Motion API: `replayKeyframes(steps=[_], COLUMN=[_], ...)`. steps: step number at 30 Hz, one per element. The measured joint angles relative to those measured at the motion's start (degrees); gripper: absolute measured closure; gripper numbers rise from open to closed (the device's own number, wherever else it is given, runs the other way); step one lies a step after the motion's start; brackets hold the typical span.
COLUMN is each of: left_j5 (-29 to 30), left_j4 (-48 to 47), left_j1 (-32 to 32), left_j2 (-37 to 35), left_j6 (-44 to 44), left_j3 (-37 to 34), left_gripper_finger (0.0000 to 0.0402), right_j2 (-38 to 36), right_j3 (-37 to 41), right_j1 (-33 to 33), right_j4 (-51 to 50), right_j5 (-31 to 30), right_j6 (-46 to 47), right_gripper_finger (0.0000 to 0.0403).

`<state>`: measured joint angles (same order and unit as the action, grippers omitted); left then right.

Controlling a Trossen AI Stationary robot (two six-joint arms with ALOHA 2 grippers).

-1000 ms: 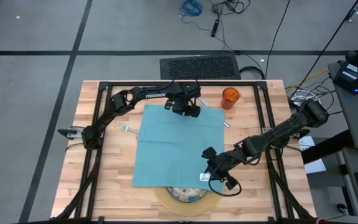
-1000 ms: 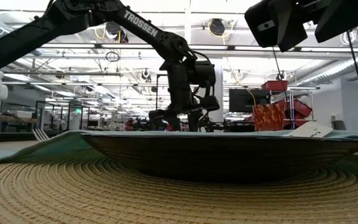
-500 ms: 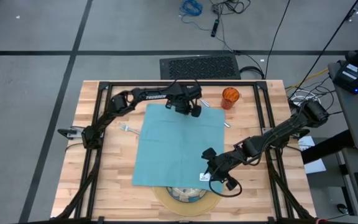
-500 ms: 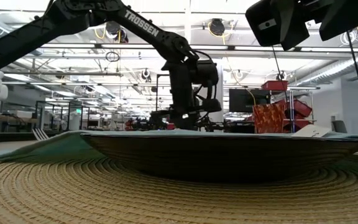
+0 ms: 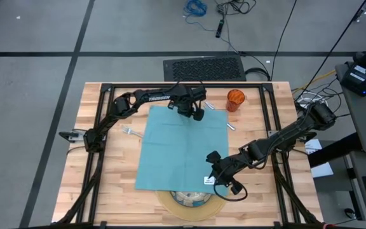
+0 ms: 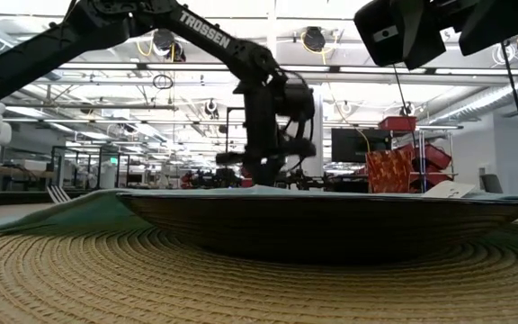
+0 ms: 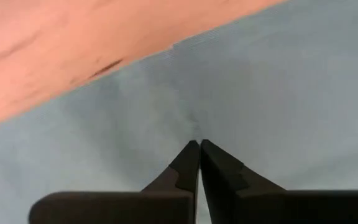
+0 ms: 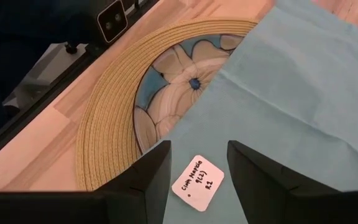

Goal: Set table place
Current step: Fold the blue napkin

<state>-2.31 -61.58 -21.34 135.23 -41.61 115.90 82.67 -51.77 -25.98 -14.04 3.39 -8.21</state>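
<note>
A teal napkin (image 5: 182, 147) lies spread flat across the middle of the wooden desk (image 5: 110, 172), its near edge draped over one patterned plate (image 8: 166, 87) on one round tan mat (image 8: 107, 134). One orange cup (image 5: 235, 99) stands beyond. The left claw (image 5: 197, 116) pinches the napkin's far edge, fingers together. The right claw (image 8: 197, 163) hovers, fingers part open, over a white tag (image 8: 198, 183).

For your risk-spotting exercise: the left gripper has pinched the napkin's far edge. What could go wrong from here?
The teal napkin drapes over the patterned plate and mat; pulling may drag the plate. The left gripper pinches only a small fold, which may slip out. The orange cup nearby could be knocked.
</note>
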Motion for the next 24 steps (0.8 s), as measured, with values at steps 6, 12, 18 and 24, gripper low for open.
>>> replayKeyframes(steps=[6,12,18,24], left_j5=[-3.13,-2.73,-0.87,-0.28], left_j4=[-3.16,-9.34,-11.50,-11.44], left_j1=[-0.20,-0.66,0.18,0.63], left_j2=[-0.12,-0.23,-0.23,-0.23], left_j6=[3.28,5.08,6.10,6.06], left_j3=[6.50,9.50,9.00,8.62], left_gripper_finger=[0.0401,0.0401,0.0401,0.0401], right_j2=[1.11,4.35,4.33,5.89], right_j3=[0.00,0.15,0.07,0.07], right_j1=[0.44,1.88,9.80,13.35], right_j4=[0.76,-4.20,1.77,9.86], right_j5=[1.56,3.19,5.09,11.51], right_j6=[-0.20,-11.43,-10.47,-11.84], right_gripper_finger=[0.0255,0.0255,0.0255,0.0255])
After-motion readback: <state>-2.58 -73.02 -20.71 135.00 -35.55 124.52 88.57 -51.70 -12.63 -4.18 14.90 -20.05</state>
